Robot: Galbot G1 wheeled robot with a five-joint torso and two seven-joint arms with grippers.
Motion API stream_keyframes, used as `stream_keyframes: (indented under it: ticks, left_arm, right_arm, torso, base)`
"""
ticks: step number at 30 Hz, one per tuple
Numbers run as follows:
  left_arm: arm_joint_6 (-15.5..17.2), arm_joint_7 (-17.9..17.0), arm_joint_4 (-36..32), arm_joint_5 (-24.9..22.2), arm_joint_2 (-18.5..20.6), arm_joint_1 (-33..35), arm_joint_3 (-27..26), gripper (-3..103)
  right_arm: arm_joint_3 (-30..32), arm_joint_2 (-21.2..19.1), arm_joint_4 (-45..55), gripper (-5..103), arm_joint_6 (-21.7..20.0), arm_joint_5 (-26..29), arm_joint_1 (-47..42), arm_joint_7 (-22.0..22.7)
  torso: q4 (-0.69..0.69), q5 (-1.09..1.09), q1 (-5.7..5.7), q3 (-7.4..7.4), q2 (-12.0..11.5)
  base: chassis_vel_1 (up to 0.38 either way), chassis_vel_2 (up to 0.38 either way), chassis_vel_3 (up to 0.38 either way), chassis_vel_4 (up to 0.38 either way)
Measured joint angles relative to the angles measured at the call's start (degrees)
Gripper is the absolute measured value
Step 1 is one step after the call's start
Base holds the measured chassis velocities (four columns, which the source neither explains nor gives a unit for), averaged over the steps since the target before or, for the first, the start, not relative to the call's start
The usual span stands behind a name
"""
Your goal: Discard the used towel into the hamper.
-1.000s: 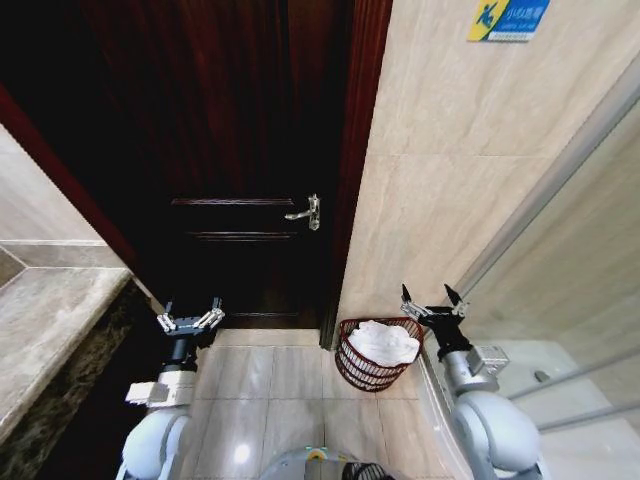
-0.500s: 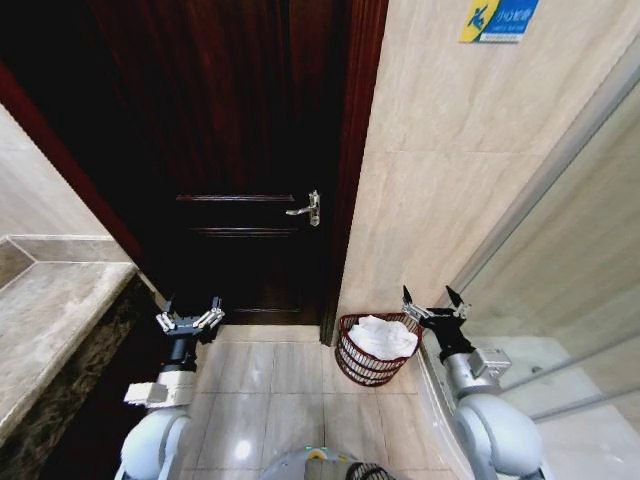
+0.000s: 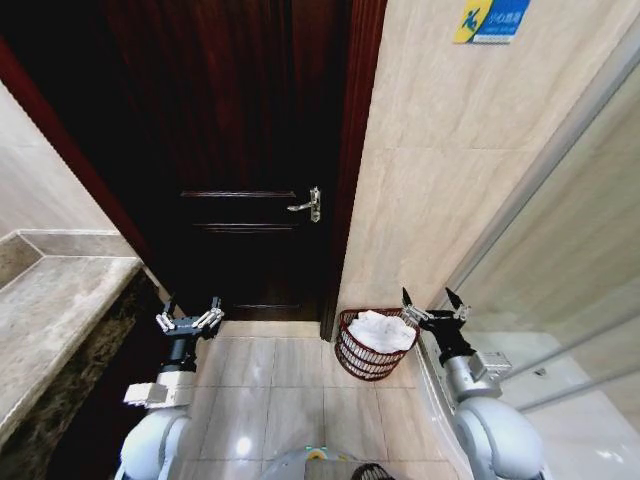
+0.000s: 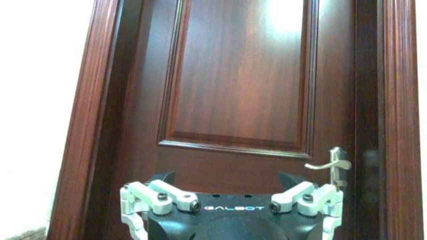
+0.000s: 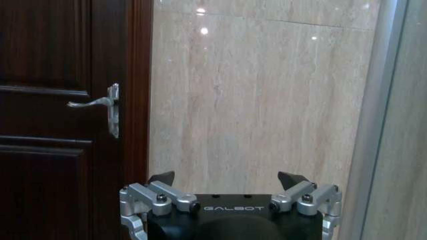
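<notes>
The hamper [image 3: 368, 358], a small round dark red wire basket, stands on the floor against the tiled wall beside the door frame. A crumpled white towel [image 3: 379, 331] lies inside it, heaped above the rim. My right gripper [image 3: 430, 304] is held up open just right of the hamper, nothing between its fingers; in the right wrist view the same gripper [image 5: 227, 179] faces the beige wall. My left gripper [image 3: 188, 309] is raised open at the left, well away from the hamper, and in the left wrist view it [image 4: 225, 178] points at the dark door.
A dark wooden door [image 3: 250, 160] with a silver lever handle [image 3: 306, 206] is straight ahead. A stone counter [image 3: 45, 320] runs along the left. A glass shower partition [image 3: 570, 290] and its metal frame close off the right. Tiled floor [image 3: 270, 390] lies open between my arms.
The whole head view has shifted as the camera tilted or moved: door, handle and hamper sit slightly differently in the picture. Both grippers stay open in the same posture; the towel stays in the hamper.
</notes>
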Motion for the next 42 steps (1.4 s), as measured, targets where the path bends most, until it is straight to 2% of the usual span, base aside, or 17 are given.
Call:
stream_keyframes:
  ticks: [20,28,42]
  left_arm:
    - [0.92,-0.06,-0.47,0.02,-0.27,0.34,0.10,100]
    - [-0.57,-0.56,-0.34,0.43,-0.34,0.00,0.28,100]
    - [-0.80,-0.50,-0.31,0.61,-0.53,0.25,0.35,100]
  right_arm:
    - [-0.38,-0.19,0.08,100,0.19,-0.21,-0.09,-0.16]
    - [-0.27,0.10,0.40,100,0.48,-0.25,-0.92,-0.24]
    - [-0.07,0.62,0.57,100,1.54,-0.64,-2.10,-0.39]
  torso:
    - [0.01,0.00,0.00,0.00,0.00]
    - [0.01,0.00,0.00,0.00,0.00]
    - [0.00,0.00,0.00,0.00,0.00]
  base:
    - [0.063,-0.065,-0.060,0.064]
    - [0.067,-0.057,-0.069,0.052]
    - [0.086,-0.087,-0.090,0.088]
